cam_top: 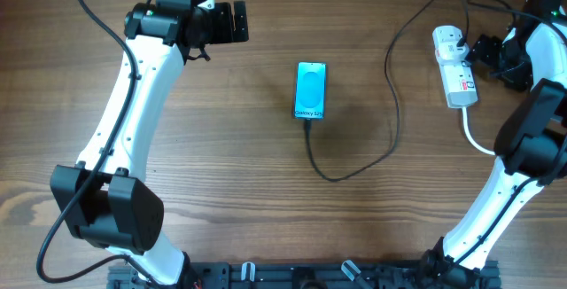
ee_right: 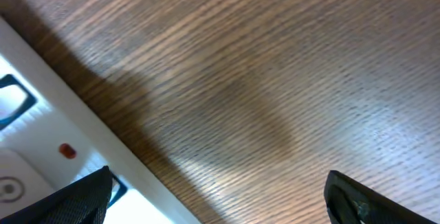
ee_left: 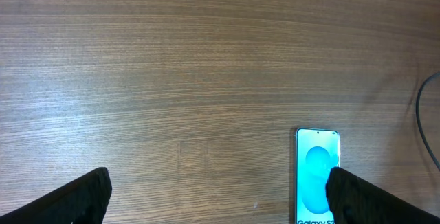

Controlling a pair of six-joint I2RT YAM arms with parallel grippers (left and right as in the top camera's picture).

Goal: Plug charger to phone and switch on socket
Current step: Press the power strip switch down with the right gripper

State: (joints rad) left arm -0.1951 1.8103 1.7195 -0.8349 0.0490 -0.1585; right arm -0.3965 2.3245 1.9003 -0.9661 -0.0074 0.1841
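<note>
The phone [cam_top: 310, 91] lies flat mid-table, teal screen up, "Galaxy" lettering at its near end. The charger [cam_top: 393, 134], a thin black cable, meets the phone's near end, loops right and runs up to the socket [cam_top: 456, 76], a white strip at the far right. My left gripper [cam_top: 237, 21] is open and empty, far left of the phone. In the left wrist view the phone [ee_left: 316, 172] sits by the right finger of the open jaws [ee_left: 223, 207]. My right gripper [cam_top: 478, 51] is open just right of the socket. The right wrist view shows the socket's edge [ee_right: 41, 148] left of the jaws [ee_right: 220, 203].
The socket's thick white cord [cam_top: 477, 140] trails from its near end toward the right arm's base. A small red dot [ee_right: 67, 150] shows on the socket face. Black robot cables hang at the far left and far right. The table is bare wood.
</note>
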